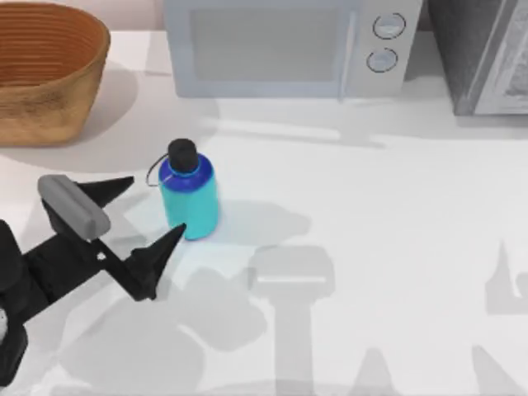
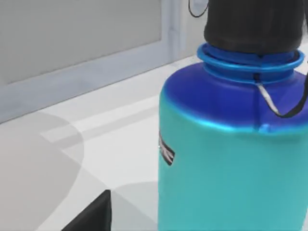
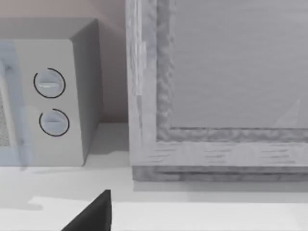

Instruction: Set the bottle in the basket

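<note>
Item 1 – bottle (image 1: 191, 198): you've got it standing upright on the table (image 1: 371, 214), left of centre in the top view, black cap (image 1: 183, 155) up, dark blue shoulder over cyan body. Thin loop strap (image 1: 153, 175) hangs off the neck on the side toward the table's left. Not in the basket; nothing grips it.

Item 2 – basket (image 1: 45, 78): round woven wicker, tan-brown, at the top view's far-left back corner, partly cut by the frame edge. Well apart from the bottle; sits on the table.

Item 3 – left gripper (image 1: 153, 210): you'll find it at the table's left front, just beside the bottle on its left. Fingers spread wide, released. One fingertip (image 1: 124, 183) lies near the strap; the other fingertip (image 1: 173, 237) sits right at the bottle's lower side. Whether that tip touches the bottle, can't tell. In the left wrist view the bottle (image 2: 231, 159) is very close w/ a small label mark on its side, and one dark finger (image 2: 91, 216) shows at the frame's lower edge.

Item 4 – right arm: parked off to the right. Its wrist view shows one dark finger (image 3: 91, 216), so you can't tell if that gripper is spread or closed.

Item 5 – microwave (image 1: 289, 45): pale grey, two round dials (image 1: 386, 41), at the table's back, centre.

Item 6 – grey cabinet-like unit (image 1: 483, 54): back right, just beside the microwave.
</note>
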